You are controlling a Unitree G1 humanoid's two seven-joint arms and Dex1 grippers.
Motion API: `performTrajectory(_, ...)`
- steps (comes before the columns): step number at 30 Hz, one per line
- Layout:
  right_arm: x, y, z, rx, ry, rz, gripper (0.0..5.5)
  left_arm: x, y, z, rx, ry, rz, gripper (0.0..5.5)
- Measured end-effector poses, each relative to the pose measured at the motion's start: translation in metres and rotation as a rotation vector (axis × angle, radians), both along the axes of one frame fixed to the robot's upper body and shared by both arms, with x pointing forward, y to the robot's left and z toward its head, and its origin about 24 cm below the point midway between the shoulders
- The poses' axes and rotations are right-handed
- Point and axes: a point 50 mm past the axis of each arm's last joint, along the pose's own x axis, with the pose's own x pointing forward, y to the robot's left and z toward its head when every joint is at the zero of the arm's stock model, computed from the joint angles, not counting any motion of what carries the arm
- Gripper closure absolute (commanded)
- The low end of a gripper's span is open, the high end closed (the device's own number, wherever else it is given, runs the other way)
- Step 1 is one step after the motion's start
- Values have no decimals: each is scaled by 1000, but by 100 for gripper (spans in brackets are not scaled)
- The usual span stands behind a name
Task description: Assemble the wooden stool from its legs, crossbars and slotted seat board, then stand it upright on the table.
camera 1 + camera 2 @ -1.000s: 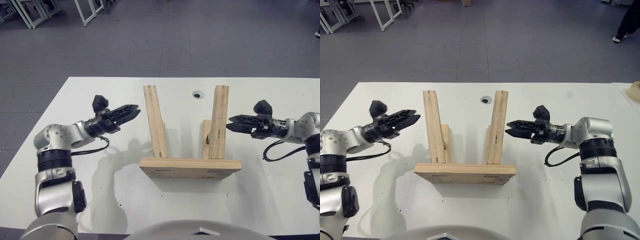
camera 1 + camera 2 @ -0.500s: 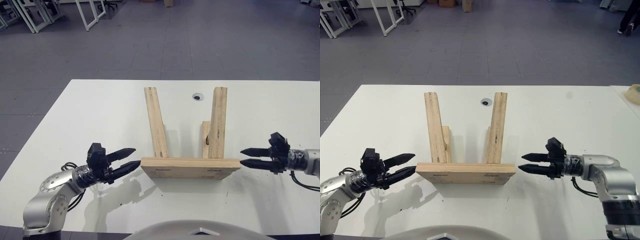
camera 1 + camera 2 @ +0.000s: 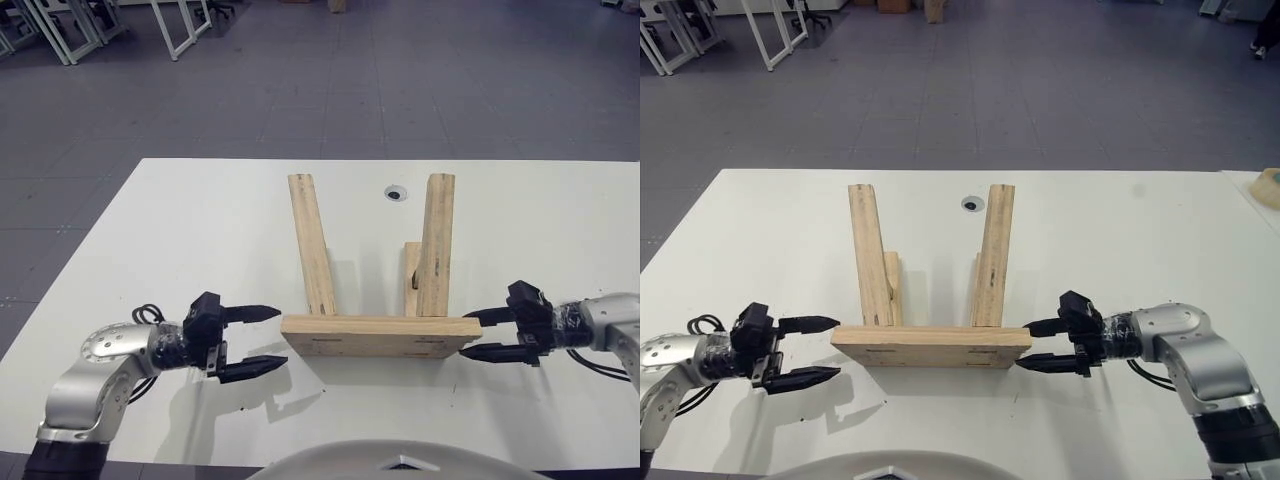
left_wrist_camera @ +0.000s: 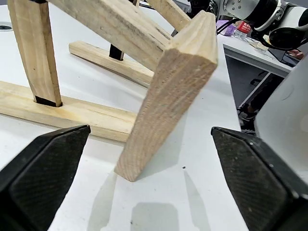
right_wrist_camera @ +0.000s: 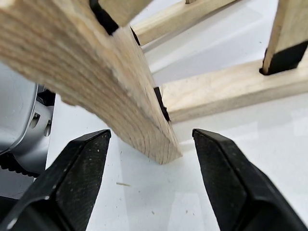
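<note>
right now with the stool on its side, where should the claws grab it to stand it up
Take the seat board at its two short ends: left claw from the left, right claw from the right. The board stands on its long edge with both ends free, while the legs jut out from its far face. Both claws are open at those ends.

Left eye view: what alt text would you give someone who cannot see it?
A wooden stool lies on its side on a white table, its seat board on edge nearest the camera and legs pointing away. The left gripper and right gripper are open, one at each end of the board.
</note>
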Motion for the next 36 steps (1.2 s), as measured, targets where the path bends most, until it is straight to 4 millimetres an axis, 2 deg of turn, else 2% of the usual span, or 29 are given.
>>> performTrajectory(2,1,5,0,2,-2,27,235,4,-7,-7,-12,-7,15,87)
performTrajectory(5,3,9,0,6,-4,41,292,6,-12,-16,-11,6,16,138)
performTrajectory(10,6,15,-1,21,-17,69,386,8,-15,-19,-18,25,-10,226)
performTrajectory(18,11,17,-3,23,-49,92,393,11,-12,-20,2,57,-75,372)
performTrajectory(25,13,13,-6,31,-55,82,395,15,-17,-20,16,73,-110,377)
performTrajectory(27,14,12,-4,52,-42,78,395,16,-15,-13,11,92,-119,377)
performTrajectory(29,17,11,6,117,-15,53,395,19,-12,0,-64,133,-96,378)
performTrajectory(32,22,10,31,265,53,12,400,28,-8,37,-217,161,-105,396)
performTrajectory(33,23,9,45,342,87,-3,404,32,-9,53,-298,171,-105,407)
performTrajectory(36,24,9,68,498,172,-32,415,41,-12,81,-451,193,-82,419)
